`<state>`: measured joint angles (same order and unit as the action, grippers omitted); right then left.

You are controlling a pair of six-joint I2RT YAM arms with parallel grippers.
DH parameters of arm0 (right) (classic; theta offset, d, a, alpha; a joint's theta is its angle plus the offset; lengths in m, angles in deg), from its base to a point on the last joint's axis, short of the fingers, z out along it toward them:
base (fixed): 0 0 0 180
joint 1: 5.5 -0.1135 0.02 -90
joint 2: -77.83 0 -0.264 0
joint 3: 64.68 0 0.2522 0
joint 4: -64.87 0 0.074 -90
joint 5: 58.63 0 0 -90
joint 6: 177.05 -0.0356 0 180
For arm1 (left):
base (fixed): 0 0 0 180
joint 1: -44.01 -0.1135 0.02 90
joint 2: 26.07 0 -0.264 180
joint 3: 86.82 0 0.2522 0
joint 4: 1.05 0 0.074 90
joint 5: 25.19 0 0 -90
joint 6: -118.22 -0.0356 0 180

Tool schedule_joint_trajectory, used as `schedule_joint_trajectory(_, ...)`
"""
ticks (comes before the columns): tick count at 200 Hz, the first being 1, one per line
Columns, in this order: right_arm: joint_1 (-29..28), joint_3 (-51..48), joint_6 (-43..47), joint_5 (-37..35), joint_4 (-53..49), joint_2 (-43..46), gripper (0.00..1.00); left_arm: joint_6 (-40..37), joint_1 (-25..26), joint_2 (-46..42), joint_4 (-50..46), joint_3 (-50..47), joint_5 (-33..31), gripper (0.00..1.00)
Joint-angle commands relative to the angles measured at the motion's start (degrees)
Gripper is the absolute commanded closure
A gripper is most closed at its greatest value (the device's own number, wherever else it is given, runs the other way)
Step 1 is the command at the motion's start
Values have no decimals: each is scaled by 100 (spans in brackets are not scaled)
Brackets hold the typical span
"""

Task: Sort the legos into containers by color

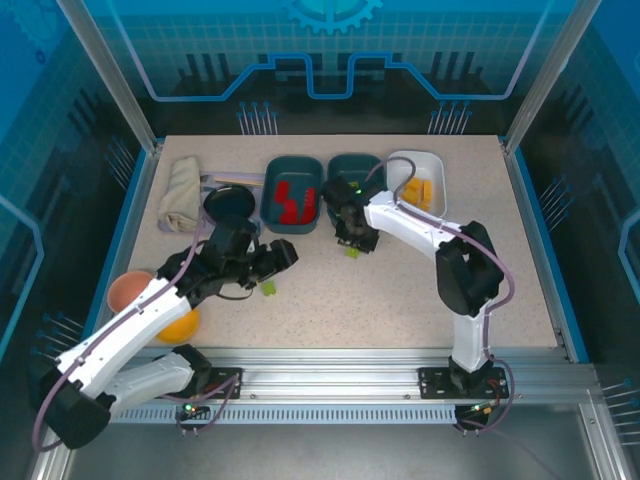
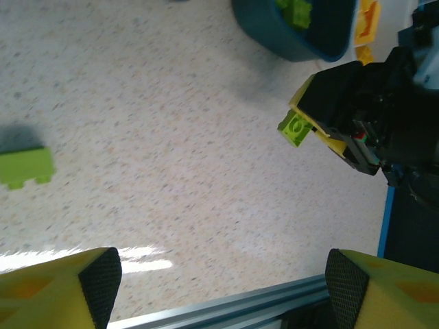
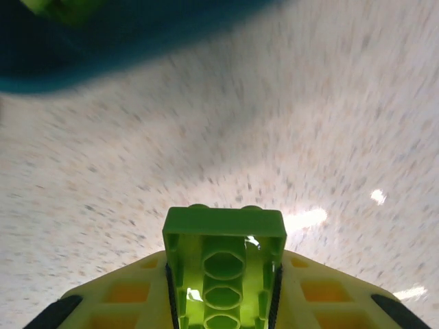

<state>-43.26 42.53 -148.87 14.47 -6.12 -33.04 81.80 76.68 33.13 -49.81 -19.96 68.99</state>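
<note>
- Two loose pieces matter: the small light green plastic lego brick [image 3: 223,267] clamped in the right gripper [image 1: 352,245], and a second light green plastic brick [image 2: 24,168] lying flat on the speckled beige worktop [image 1: 420,290], just beside the left gripper [image 1: 270,262].
- Right gripper is closed on the first brick, with yellow pads [image 3: 116,298] on both long flanks and the hollow underside toward the wrist camera. Grip looks centred and square to us.
- That brick is held just in front of the middle dark teal rounded-rectangular plastic tray [image 1: 355,157], which holds green pieces. Red ones lie in the left dark teal tray [image 1: 268,195], yellow-orange ones in the white plastic tray [image 1: 437,165].
- Step in hand, as we read it: carry to the middle tray and release.
- We'd lift first, so the brick's lower edge clears the tray's near wall, then travel straight back over the tray floor.
- We'd lower close to the floor before opening. A drop from height could bounce it over the shallow wall.
- Open fully, pause, retreat straight up, so a pad doesn't drag the brick out.
- Don't drift sideways: both neighbouring trays are just beside the target and hold the wrong colour.
- Left gripper stands wide with nothing between its fingers [image 2: 89,288]. We'd hold it where it is until the right arm is past, since the two arms are near each other.
- For its own pick we'd turn the fingers across the second brick's long sides.
</note>
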Motion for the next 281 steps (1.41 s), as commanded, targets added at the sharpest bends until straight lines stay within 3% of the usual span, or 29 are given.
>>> schedule_joint_trajectory(1,383,588,1274,-855,-143,-107,71,-165,-234,450,378,544,434,18)
schedule_joint_trajectory(38,777,2254,2263,-1316,-300,-1140,71,-195,-809,1432,855,1226,1041,18)
schedule_joint_trajectory(86,1161,4313,2583,-1566,-878,-2719,71,-629,-960,2318,784,2079,1141,18)
schedule_joint_trajectory(146,1359,5301,2623,-1210,-942,-3801,70,-561,-956,2435,934,1935,1198,19)
schedule_joint_trajectory(176,1388,5347,2583,-993,-834,-3889,64,-555,-961,2364,916,1796,1181,19)
schedule_joint_trajectory(198,1390,5441,2514,-885,-853,-3881,48,-551,-955,2321,881,1781,1151,19)
schedule_joint_trajectory(224,1376,5473,2406,-841,-929,-3657,37,-579,-956,2173,818,1888,1005,19)
schedule_joint_trajectory(255,1305,5315,2322,-848,-996,-3101,36,-647,-949,1750,498,2107,485,19)
schedule_joint_trajectory(281,928,4278,2685,-691,-306,-2182,36,-566,-940,1030,-114,1998,-393,19)
